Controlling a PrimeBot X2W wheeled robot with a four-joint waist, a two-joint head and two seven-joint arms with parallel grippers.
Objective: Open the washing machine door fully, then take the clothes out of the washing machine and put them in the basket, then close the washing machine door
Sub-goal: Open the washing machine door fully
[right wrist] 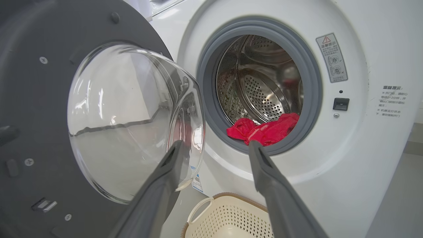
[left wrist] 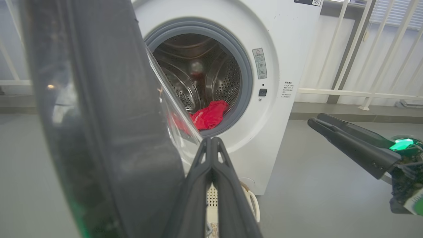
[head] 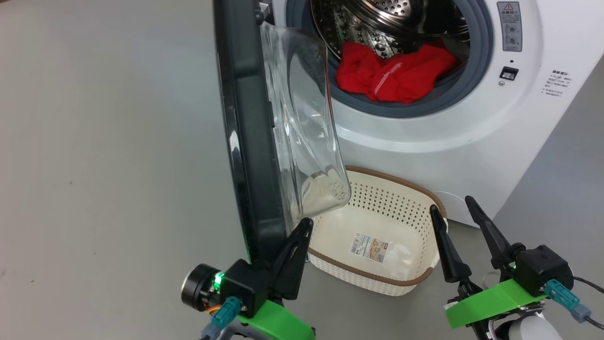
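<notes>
The white washing machine (head: 472, 141) stands with its door (head: 245, 141) swung out edge-on toward me, the glass bowl (head: 306, 132) bulging right. Red clothes (head: 396, 73) lie at the drum's front lip, also seen as clothes (right wrist: 264, 130) and clothes (left wrist: 210, 115). The cream basket (head: 424, 278) sits on the floor below the opening, holding nothing but its sticker. My left gripper (head: 306, 223) is shut, fingers pressed together beside the door's lower edge on the inner side, holding nothing. My right gripper (head: 453, 203) is open above the basket's right end, fingers (right wrist: 264, 172) pointing at the drum.
Grey floor (head: 94, 189) spreads to the left of the door. A white railing (left wrist: 363, 66) stands behind the machine's right side. The basket handle (right wrist: 198, 211) lies just under the door glass.
</notes>
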